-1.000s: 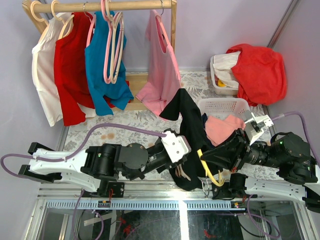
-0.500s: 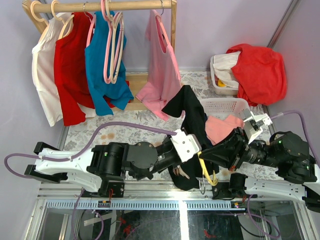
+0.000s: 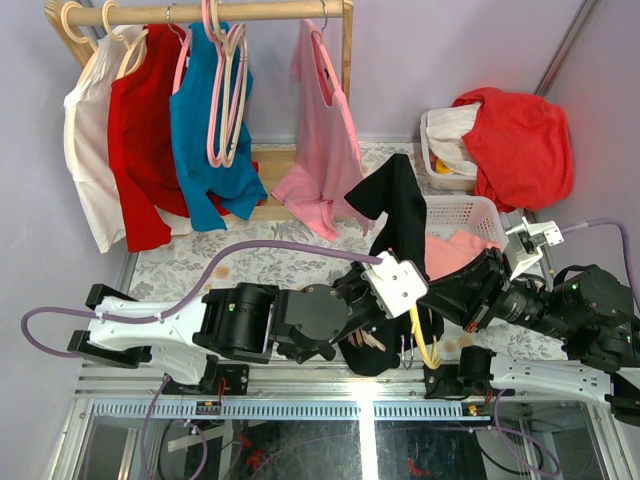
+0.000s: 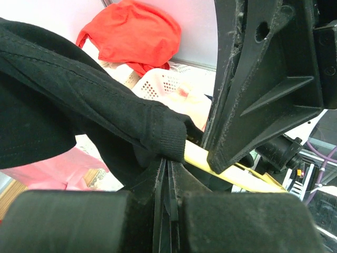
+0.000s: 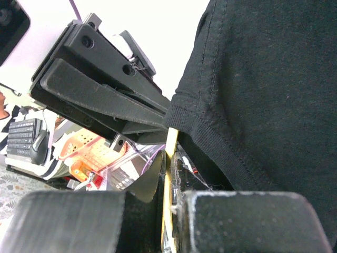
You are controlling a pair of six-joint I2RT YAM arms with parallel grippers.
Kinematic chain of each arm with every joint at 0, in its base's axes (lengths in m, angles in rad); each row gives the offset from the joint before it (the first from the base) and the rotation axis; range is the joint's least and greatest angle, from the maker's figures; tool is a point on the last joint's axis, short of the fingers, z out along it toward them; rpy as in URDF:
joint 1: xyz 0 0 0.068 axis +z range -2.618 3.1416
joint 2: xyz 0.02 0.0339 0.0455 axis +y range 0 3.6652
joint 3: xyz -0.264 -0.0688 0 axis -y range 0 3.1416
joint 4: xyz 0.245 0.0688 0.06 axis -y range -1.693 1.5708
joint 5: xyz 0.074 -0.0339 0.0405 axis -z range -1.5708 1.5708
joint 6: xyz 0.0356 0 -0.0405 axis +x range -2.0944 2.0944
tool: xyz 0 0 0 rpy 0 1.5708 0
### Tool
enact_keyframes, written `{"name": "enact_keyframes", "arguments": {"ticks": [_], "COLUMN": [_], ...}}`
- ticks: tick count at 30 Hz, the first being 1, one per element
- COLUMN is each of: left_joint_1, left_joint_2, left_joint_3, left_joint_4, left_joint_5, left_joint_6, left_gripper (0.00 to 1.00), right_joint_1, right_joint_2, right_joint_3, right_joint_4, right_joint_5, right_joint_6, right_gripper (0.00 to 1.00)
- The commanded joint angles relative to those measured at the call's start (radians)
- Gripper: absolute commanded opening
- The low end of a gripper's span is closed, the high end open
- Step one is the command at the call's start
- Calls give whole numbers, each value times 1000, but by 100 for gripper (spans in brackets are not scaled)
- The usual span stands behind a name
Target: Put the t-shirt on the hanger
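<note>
The left arm has reached further right than a second ago. The left gripper (image 4: 167,176), apart then, is now pinched together on the ribbed edge of the t-shirt (image 3: 400,205). The black cloth hangs bunched and raised between both arms, beside the white basket (image 3: 460,210). The right gripper (image 5: 167,182) clamps the yellow hanger (image 3: 424,345), whose bar pokes out from under the cloth.

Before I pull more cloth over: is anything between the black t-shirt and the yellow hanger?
Nothing visible does. The t-shirt has its ribbed edge lying right against the hanger, and the right end effector is shut on the hanger.
</note>
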Motion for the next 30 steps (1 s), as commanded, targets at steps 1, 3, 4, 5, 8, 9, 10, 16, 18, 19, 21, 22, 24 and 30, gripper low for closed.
{"name": "enact_keyframes", "arguments": {"ticks": [1, 3, 4, 5, 8, 9, 10, 16, 18, 19, 21, 22, 24, 30], "left_joint_1": [-507, -519, -524, -531, -552, -562, -572, -616, -627, -632, -639, -642, -644, -646], "left_joint_2": [29, 28, 25, 23, 20, 19, 21, 41, 52, 55, 62, 66, 70, 75], "left_joint_3": [46, 47, 45, 44, 44, 49, 53, 108, 120, 122, 125, 124, 121, 82], "left_joint_4": [1, 0, 0, 0, 1, 1, 0, -14, -16, -15, -16, -15, -13, 23], "left_joint_5": [30, 27, 26, 21, 11, 2, -10, -21, -19, -17, -17, -20, -19, 2], "left_joint_6": [-24, -29, -31, -32, -40, -38, -34, -16, -17, -20, -25, -29, -39, -66], "left_gripper": [0, 0, 0, 0, 0, 0, 0, 0, 0, 0, 0, 0, 0, 0], "right_joint_1": [-3, -3, -3, -3, -3, -3, -3, -3, -3, -3, -3, -3, -4, -3], "right_joint_2": [-6, -10, -9, -9, -5, -3, -1, -16, -28, -34, -45, -48, -52, -40], "right_joint_3": [46, 52, 56, 60, 71, 72, 73, 36, 30, 26, 22, 21, 20, 23], "right_joint_4": [75, 66, 56, 50, 18, 9, -1, -30, -37, -39, -35, -32, -27, 16], "right_joint_5": [133, 153, 164, 169, 203, 211, 217, 284, 314, 328, 348, 357, 374, 371], "right_joint_6": [-5, 0, 4, 6, 17, 24, 27, 55, 55, 55, 56, 55, 53, 33], "right_gripper": [0, 0, 0, 0, 0, 0, 0, 0, 0, 0, 0, 0, 0, 0]}}
